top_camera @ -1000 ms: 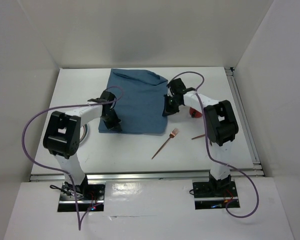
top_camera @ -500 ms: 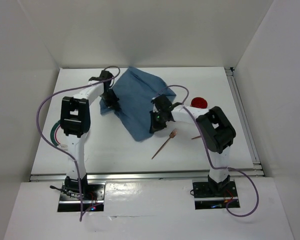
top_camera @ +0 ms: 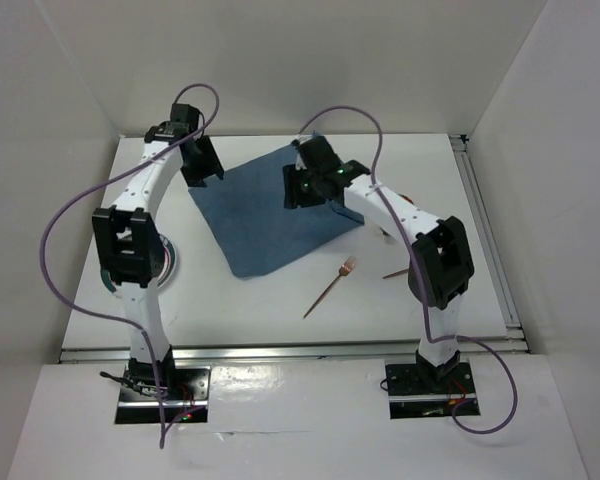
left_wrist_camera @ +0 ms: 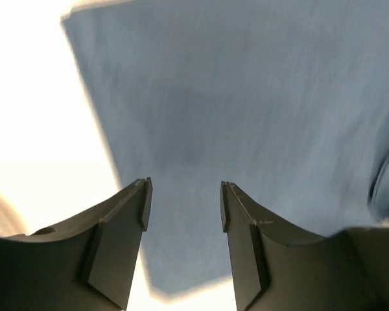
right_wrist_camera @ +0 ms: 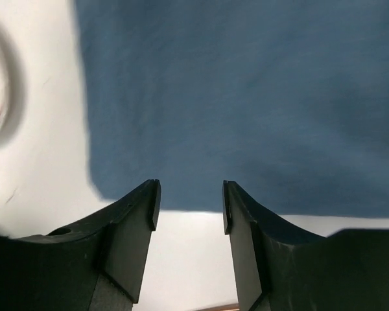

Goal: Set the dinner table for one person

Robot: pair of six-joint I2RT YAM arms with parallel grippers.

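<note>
- Your left gripper (left_wrist_camera: 183,194) hangs over the left corner of the blue cloth mat (top_camera: 275,215). Its jaws are parted a moderate way and there is nothing between them.
- The dinner table (top_camera: 270,305) is the plain white, flat top lying under both arms. It has aluminium rails (top_camera: 280,352) along its near and right edges.
- The mat lies flat on the table, turned diagonally, towards the back middle.
- Your right gripper (right_wrist_camera: 191,194) hovers above the far part of the mat, parted about as wide and also empty.
- A copper-coloured fork (top_camera: 332,285) lies on bare table near the mat's near right edge.
</note>
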